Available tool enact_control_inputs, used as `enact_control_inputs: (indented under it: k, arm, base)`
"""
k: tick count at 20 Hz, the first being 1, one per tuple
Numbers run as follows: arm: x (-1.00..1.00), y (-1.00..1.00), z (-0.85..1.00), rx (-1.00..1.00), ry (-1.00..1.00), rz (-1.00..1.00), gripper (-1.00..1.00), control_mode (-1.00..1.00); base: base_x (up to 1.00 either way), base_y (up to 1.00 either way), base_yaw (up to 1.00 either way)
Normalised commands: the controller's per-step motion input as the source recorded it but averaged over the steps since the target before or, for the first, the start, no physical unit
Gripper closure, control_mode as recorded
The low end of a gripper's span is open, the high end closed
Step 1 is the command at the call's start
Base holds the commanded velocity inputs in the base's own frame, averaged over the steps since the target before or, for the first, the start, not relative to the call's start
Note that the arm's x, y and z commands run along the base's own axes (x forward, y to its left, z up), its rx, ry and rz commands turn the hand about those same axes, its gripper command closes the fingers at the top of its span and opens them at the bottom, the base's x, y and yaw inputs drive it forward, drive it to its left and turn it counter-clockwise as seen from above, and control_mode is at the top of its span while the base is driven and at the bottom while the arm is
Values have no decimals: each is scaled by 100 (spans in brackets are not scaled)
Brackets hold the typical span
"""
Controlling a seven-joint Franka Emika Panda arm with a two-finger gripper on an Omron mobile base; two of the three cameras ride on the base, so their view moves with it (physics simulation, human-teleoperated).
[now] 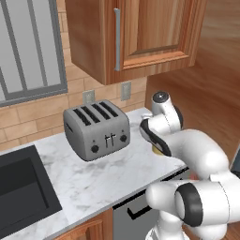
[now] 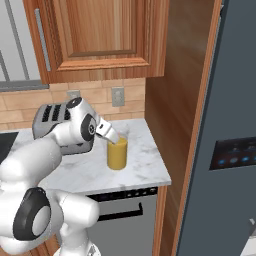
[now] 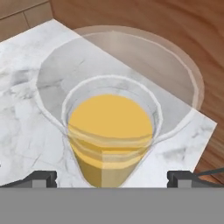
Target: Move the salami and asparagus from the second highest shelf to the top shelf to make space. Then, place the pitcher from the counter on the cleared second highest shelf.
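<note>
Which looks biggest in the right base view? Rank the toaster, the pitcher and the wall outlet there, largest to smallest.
1. toaster, though the arm hides much of it.
2. pitcher, nearer the camera, so its size against the toaster is unsure.
3. wall outlet, clearly the smallest.

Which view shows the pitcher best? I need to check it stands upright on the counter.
The right base view: the pitcher stands upright on the counter, seen from the side, its top partly hidden by the gripper. The hand view looks down into its mouth between the open claw tips. The left base view shows just a yellow sliver behind the arm.
</note>
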Motion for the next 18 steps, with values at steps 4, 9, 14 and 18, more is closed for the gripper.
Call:
enact_control_inputs:
  k: [4,9,14,18]
  arm:
    - [9,0,-25,0,1,0,-100,-100]
    - [0,0,-37,0,0,0,-100,-100]
    - [0,0,-45,0,0,0,-100,-100]
    - [0,0,-51,0,-1,0,-100,-100]
  base:
    - [0,0,0]
    - [0,0,0]
    - [0,0,0]
    - [0,0,0]
